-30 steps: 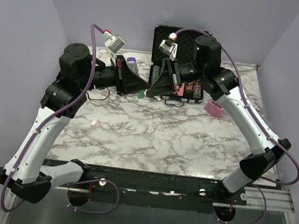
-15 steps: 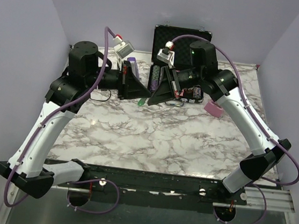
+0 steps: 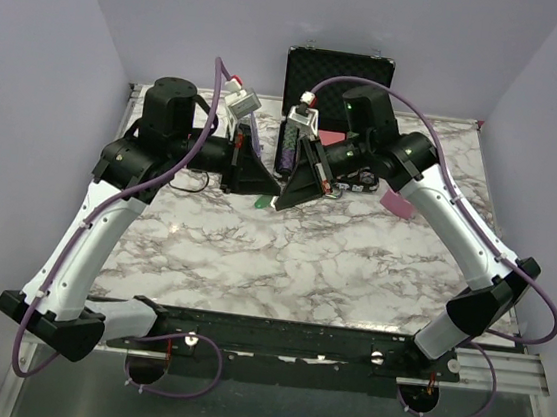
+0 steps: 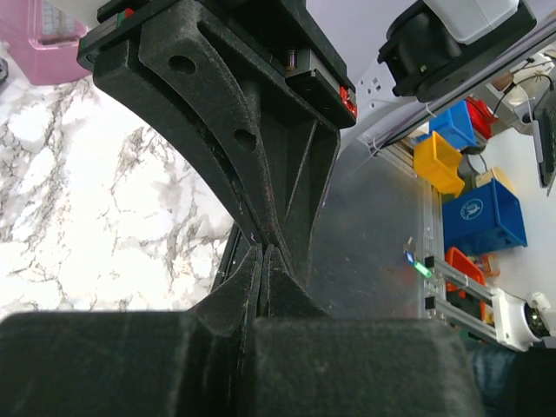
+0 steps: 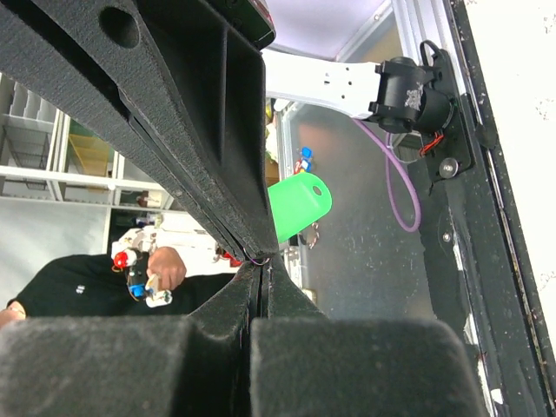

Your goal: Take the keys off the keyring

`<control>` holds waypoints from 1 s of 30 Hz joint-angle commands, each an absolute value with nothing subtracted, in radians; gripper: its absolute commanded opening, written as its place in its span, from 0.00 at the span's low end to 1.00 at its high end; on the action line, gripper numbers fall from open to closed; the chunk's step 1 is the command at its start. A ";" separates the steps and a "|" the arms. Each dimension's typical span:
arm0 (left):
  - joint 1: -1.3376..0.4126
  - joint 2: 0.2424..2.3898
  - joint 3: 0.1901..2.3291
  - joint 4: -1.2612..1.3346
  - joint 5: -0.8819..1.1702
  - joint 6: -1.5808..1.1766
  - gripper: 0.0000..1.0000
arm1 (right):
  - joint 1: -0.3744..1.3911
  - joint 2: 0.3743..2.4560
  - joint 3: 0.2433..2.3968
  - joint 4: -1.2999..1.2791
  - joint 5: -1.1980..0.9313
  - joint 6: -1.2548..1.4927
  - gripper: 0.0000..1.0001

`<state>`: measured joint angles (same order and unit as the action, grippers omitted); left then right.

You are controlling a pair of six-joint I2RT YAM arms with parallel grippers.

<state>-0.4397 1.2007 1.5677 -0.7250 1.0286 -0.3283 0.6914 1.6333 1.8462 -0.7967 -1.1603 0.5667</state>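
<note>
My left gripper [image 3: 268, 192] and right gripper [image 3: 278, 199] meet tip to tip above the marble table [image 3: 283, 259], in front of the case's left end. Both are shut. The bright green tag of the keyring [image 3: 259, 203] hangs just below the left fingertips. In the right wrist view the tag [image 5: 300, 205] hangs beside the left gripper's fingers [image 5: 208, 130], and a thin wire loop of the ring [image 5: 261, 259] shows where they meet my right gripper [image 5: 261, 269]. In the left wrist view my left gripper [image 4: 263, 252] is shut against the right gripper's fingers [image 4: 261, 148]. The keys are hidden.
An open black case [image 3: 336, 74] with poker chips [image 3: 361, 176] stands at the back behind the right gripper. A purple object [image 3: 287, 152] stands by the case. A pink object [image 3: 397, 202] lies right of it and shows in the left wrist view [image 4: 43, 48].
The left arm has swung right and both grippers have moved a little nearer and lower together. The tips stay pressed together with the green tag hanging below.
</note>
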 commanded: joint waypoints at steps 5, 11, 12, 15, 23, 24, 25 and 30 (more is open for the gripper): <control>-0.477 1.204 1.572 -0.779 1.175 -0.325 0.00 | 0.698 1.615 1.813 -0.749 -1.095 0.535 0.01; -0.477 1.219 1.598 -0.840 1.177 -0.281 0.00 | 0.698 1.621 1.810 -0.779 -1.123 0.509 0.01; -0.476 1.220 1.604 -0.856 1.152 -0.270 0.00 | 0.698 1.621 1.813 -0.790 -1.117 0.499 0.01; -0.476 1.226 1.626 -0.914 1.080 -0.230 0.00 | 0.698 1.614 1.789 -0.793 -1.095 0.505 0.01; -0.477 1.226 1.644 -1.017 0.951 -0.155 0.00 | 0.698 1.557 1.718 -0.775 -1.039 0.525 0.01; -0.477 1.226 1.643 -1.025 0.947 -0.149 0.00 | 0.696 1.551 1.709 -0.773 -1.037 0.526 0.01; -0.477 1.224 1.641 -1.026 0.943 -0.146 0.00 | 0.696 1.545 1.701 -0.770 -1.037 0.528 0.01; -0.477 1.223 1.632 -1.045 0.919 -0.129 0.00 | 0.696 1.528 1.687 -0.796 -0.997 0.522 0.01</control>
